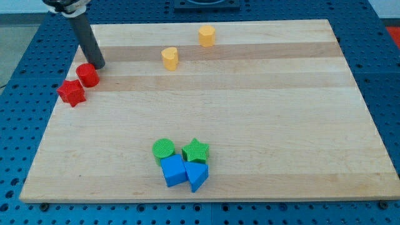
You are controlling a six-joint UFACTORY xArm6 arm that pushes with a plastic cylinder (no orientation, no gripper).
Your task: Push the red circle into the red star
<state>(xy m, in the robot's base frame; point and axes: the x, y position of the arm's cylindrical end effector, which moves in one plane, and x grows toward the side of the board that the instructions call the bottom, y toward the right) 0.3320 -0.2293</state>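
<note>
My tip (98, 65), a plain rod with no end effector to open or close, touches the red circle (88, 75), so I push gently down-left into the red star (71, 93).

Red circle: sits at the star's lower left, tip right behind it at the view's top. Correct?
Not quite. The red circle sits at the upper right of the red star, not its lower left; they look to be touching or nearly so. My tip is indeed just above and right of the circle. The camera view shows this.

Bystanders on our wooden board (262, 100)

We see two yellow blocks (169, 58) (207, 35), perhaps a heart and hexagon; clustered below, a green circle (164, 149), green star (196, 150), blue cube (173, 170), blue triangle (197, 176).
</note>
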